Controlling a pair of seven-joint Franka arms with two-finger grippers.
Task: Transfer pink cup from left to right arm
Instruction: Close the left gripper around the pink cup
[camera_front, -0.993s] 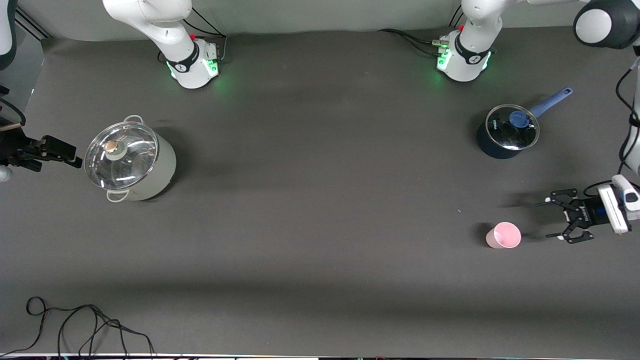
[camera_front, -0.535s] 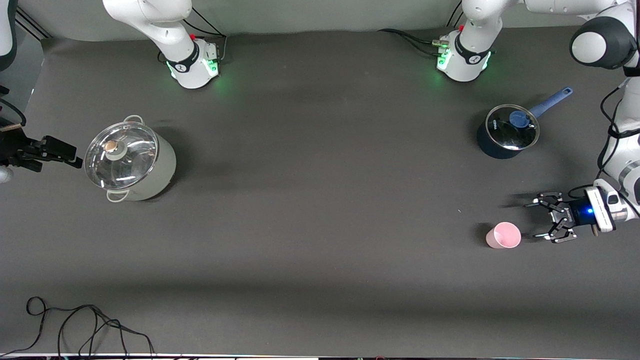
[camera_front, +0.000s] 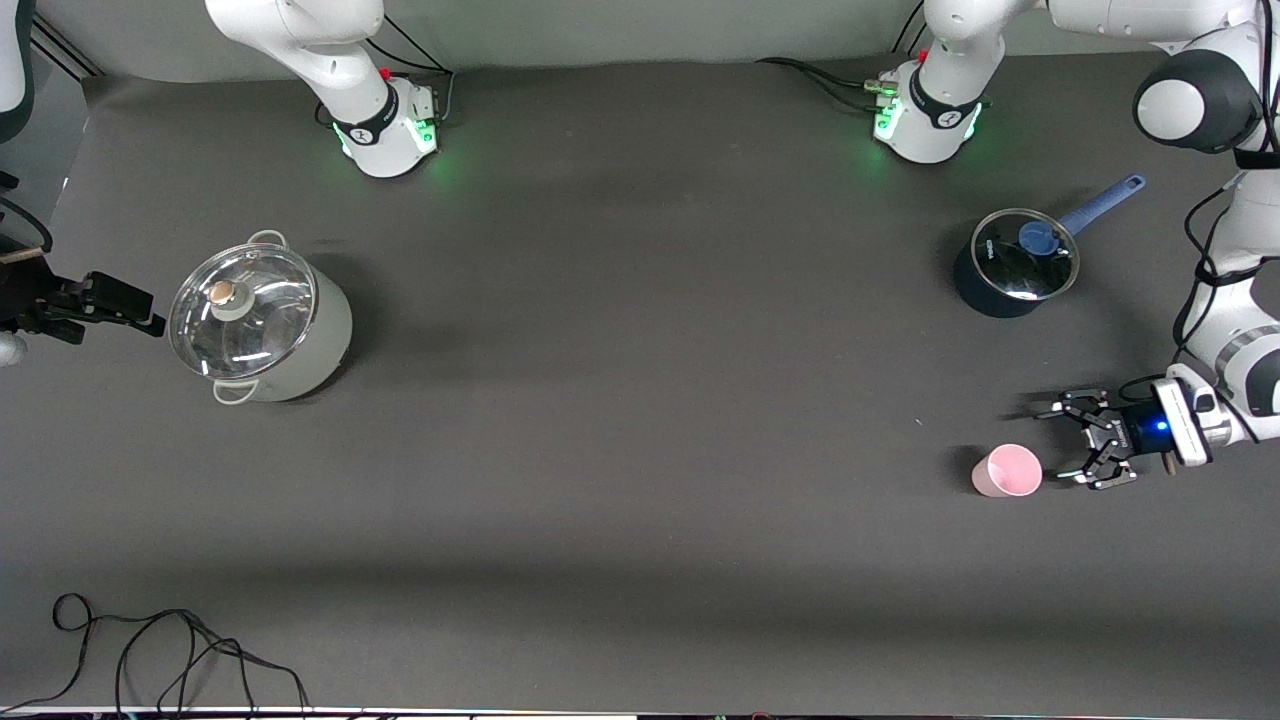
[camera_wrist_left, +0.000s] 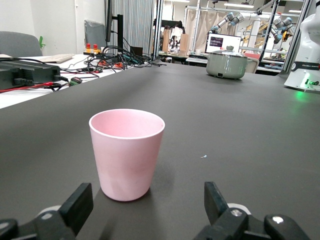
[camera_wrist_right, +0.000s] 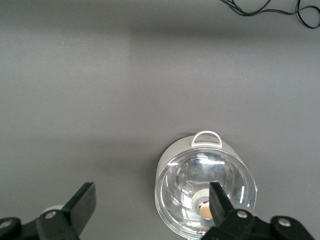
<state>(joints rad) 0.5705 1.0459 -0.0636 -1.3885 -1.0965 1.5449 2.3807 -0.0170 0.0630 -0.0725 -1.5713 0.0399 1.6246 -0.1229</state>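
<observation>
We have the left gripper spread wide, low, just beside the upright pink cup. Slide straight in so both fingers straddle it mid-height before closing. Right gripper waits spread above the lidded pot.

Pink cup upright, empty, on table nr left arm's end.
</observation>
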